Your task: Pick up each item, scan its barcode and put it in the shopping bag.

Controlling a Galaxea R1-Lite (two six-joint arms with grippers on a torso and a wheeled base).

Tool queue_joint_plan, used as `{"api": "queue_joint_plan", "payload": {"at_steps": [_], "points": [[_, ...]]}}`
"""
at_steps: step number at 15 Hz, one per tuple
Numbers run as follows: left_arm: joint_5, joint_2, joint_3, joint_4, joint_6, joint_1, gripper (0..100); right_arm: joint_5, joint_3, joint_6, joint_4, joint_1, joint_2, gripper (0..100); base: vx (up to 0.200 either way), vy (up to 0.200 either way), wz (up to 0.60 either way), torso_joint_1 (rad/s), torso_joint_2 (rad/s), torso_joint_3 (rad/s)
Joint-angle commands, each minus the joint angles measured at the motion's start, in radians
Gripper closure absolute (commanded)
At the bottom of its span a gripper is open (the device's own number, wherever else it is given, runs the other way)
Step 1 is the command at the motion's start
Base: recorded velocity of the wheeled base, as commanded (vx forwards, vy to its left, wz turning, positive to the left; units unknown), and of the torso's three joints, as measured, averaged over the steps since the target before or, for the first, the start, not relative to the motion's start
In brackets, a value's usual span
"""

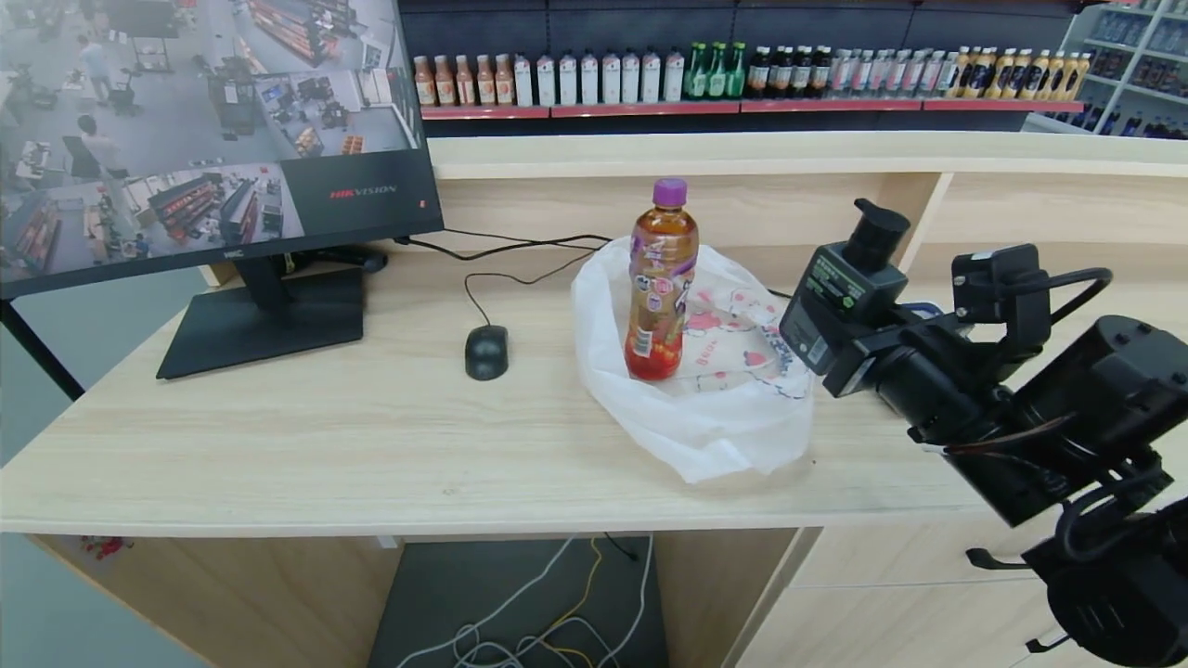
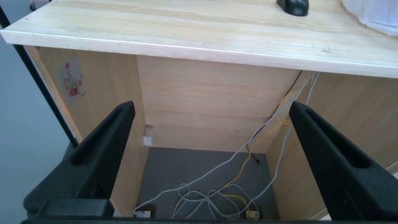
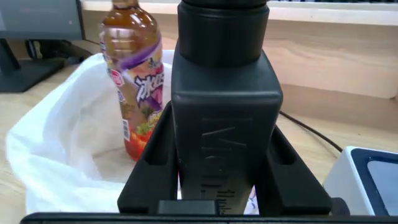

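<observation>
Bottle [image 1: 661,278] stands upright in the bag [image 1: 724,427] mid-tabletop [image 1: 325,436]. My right end effector [image 3: 217,162] is clamped on a black bottle just right of it; left end effector [image 2: 212,115] hangs open beyond the near edge. Risk imo: swinging the black bottle in could tip that tall bottle.

**Place:** retail shop, at the checkout counter.

**Evidence:**
- Wall shelving [image 1: 742,107] with red edge rails, carrying a row of bottled drinks [image 1: 650,76] grouped by kind.
- More stocked shelves [image 1: 1128,65] at far right.
- Light wooden counter [image 1: 371,436] with a raised front ledge.
- Monitor [image 1: 186,121] showing split security-camera views of shop aisles, with a wired mouse [image 1: 486,352] near it.
- White plastic shopping bag [image 1: 724,417] on the counter, with a purple-capped drink bottle [image 1: 661,278] standing upright in it.
- Black capped bottle [image 1: 840,297] just beside the bag.
</observation>
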Motion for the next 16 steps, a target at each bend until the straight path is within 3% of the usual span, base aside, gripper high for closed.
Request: {"api": "queue_joint_plan", "payload": {"at_steps": [1, 9, 16], "points": [[0.001, 0.0, 0.0, 0.0, -0.001, 0.0, 0, 0.001, -0.043, -0.004, 0.0, -0.005, 0.066, 100, 0.0, 0.0, 0.0, 0.0, 0.0, 0.0], [0.001, 0.0, 0.0, 0.0, -0.003, 0.0, 0, 0.001, -0.236, 0.001, 0.0, 0.007, 0.284, 100, 0.0, 0.0, 0.0, 0.0, 0.0, 0.0], [0.001, 0.0, 0.0, 0.0, -0.003, 0.0, 0, 0.001, -0.251, 0.002, 0.0, 0.014, 0.353, 100, 0.0, 0.0, 0.0, 0.0, 0.0, 0.0]]}}
